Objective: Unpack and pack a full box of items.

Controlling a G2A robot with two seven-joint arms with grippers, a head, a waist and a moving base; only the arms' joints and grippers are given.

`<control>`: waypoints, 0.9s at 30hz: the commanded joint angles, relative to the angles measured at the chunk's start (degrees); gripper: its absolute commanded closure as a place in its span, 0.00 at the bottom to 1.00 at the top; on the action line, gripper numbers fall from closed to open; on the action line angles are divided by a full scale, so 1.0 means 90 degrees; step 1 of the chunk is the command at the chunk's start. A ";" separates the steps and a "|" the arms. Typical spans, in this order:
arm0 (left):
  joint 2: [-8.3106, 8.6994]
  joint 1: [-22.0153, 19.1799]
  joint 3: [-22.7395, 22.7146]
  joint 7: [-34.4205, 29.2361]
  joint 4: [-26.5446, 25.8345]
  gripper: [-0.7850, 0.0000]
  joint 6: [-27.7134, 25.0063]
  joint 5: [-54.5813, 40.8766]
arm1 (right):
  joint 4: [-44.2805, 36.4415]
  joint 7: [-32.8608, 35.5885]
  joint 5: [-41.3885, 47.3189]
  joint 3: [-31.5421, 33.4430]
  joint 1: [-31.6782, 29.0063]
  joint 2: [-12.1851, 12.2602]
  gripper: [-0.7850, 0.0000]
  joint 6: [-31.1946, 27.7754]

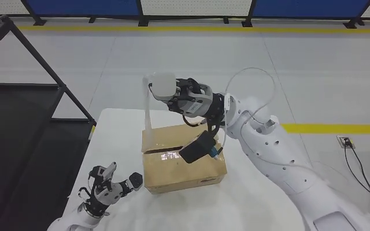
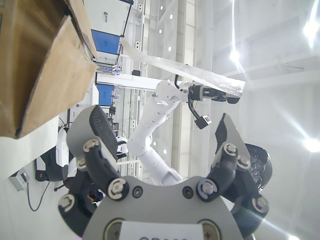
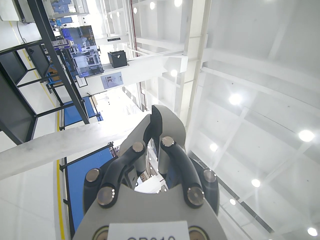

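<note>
1. My right hand (image 1: 171, 95) was held high and well forward, fingers pinched closed.
2. My left hand (image 1: 120, 177) sat low, turned upward, fingers spread wide apart.

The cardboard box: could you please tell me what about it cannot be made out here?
- Contents: top view, the cardboard box has its flaps over them.
- Part of the top seam: top view, the right arm hangs in front.
- Box outline: left wrist view, cut by the picture's edge.
- Far end of the clear strip: right wrist view, cut by the edge.
</note>
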 commanded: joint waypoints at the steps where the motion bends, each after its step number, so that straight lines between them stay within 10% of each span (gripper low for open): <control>1: -0.0025 -0.0085 0.0120 0.0220 0.0004 0.00 0.0033 0.0003 | 0.0082 -0.0129 0.0058 -0.0035 0.0039 -0.0042 1.00 0.0017; 8: -0.0115 -0.0473 0.0436 0.0874 0.0131 0.11 0.0114 -0.0101 | 0.0356 -0.0404 0.0101 -0.0204 0.0177 -0.0210 1.00 0.0105; 12: -0.0147 -0.0634 0.0565 0.0973 0.0205 0.73 0.0163 -0.0043 | 0.0439 -0.0450 0.0067 -0.0246 0.0227 -0.0283 1.00 0.0142; 15: -0.0162 -0.0647 0.0584 0.0997 0.0241 0.98 0.0116 -0.0013 | 0.0474 -0.0486 0.0042 -0.0204 0.0228 -0.0308 1.00 0.0160; 27: -0.0194 -0.0608 0.0392 0.1098 0.0415 1.00 -0.0106 0.0057 | 0.0375 -0.0737 -0.0211 0.0093 -0.0129 -0.0266 1.00 0.0072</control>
